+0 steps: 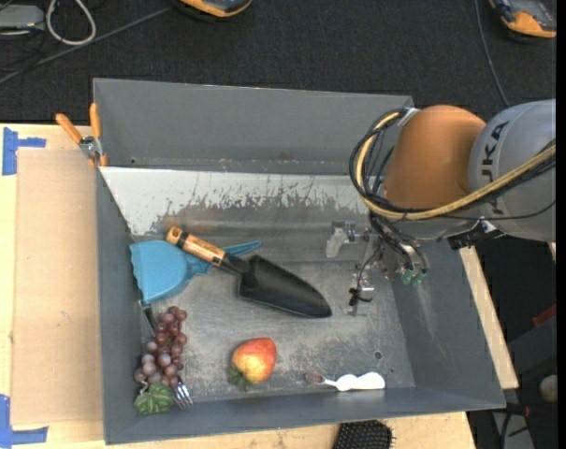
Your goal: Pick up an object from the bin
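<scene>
My gripper hangs over the bin's floor right of centre, open, with nothing between its fingers. Just to its left lies a black trowel with a wooden handle, blade pointing toward the gripper and not touching it. A small white spoon-like piece rests by the front wall, below the gripper. A red and yellow apple sits at the front middle.
A blue scoop lies at the left wall, under the trowel's handle end. A bunch of dark grapes with a green leaf and a small fork fills the front left corner. The arm with its orange cover reaches in from the right.
</scene>
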